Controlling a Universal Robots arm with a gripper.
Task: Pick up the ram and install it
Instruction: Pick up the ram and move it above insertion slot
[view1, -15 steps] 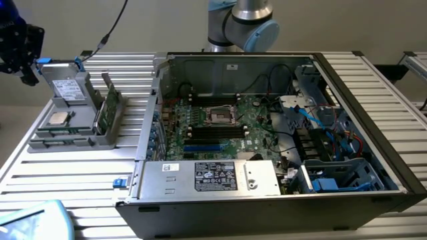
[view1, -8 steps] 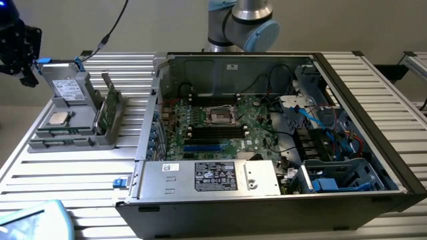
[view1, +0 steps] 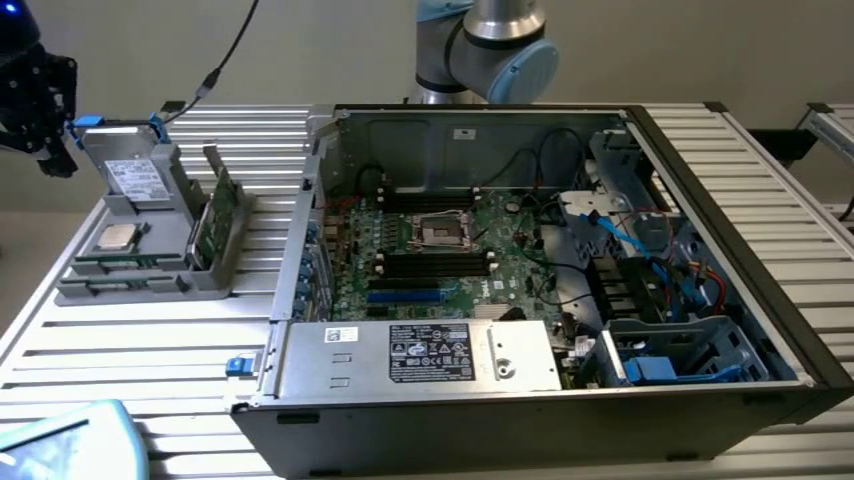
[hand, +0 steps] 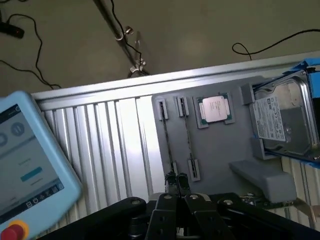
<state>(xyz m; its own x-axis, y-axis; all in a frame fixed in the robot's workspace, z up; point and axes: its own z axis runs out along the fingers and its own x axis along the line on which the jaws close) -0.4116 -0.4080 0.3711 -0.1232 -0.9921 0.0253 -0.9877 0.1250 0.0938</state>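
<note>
The ram (view1: 222, 203) is a thin dark-green stick standing on edge in a slot of the grey tray (view1: 134, 285), to the exterior view's left of the open computer case (view1: 534, 300). In the wrist view it shows edge-on as a thin line (hand: 187, 137) between two slot clips, with a second thin board (hand: 167, 142) beside it. My gripper (view1: 54, 150) hangs above and beyond the tray's far left corner. Its fingertips (hand: 171, 178) are pressed together, so the gripper (hand: 176, 180) is shut on nothing. The motherboard (view1: 441, 255) with black memory slots (view1: 434, 262) lies inside the case.
The tray also holds a hard drive (hand: 280, 120) and a processor chip (hand: 215, 107). A blue teach pendant (hand: 25, 165) lies on the slatted table (view1: 134, 350) near its front corner. Cables and a drive cage (view1: 667, 350) crowd the case's right side. The arm's base (view1: 481, 50) stands behind the case.
</note>
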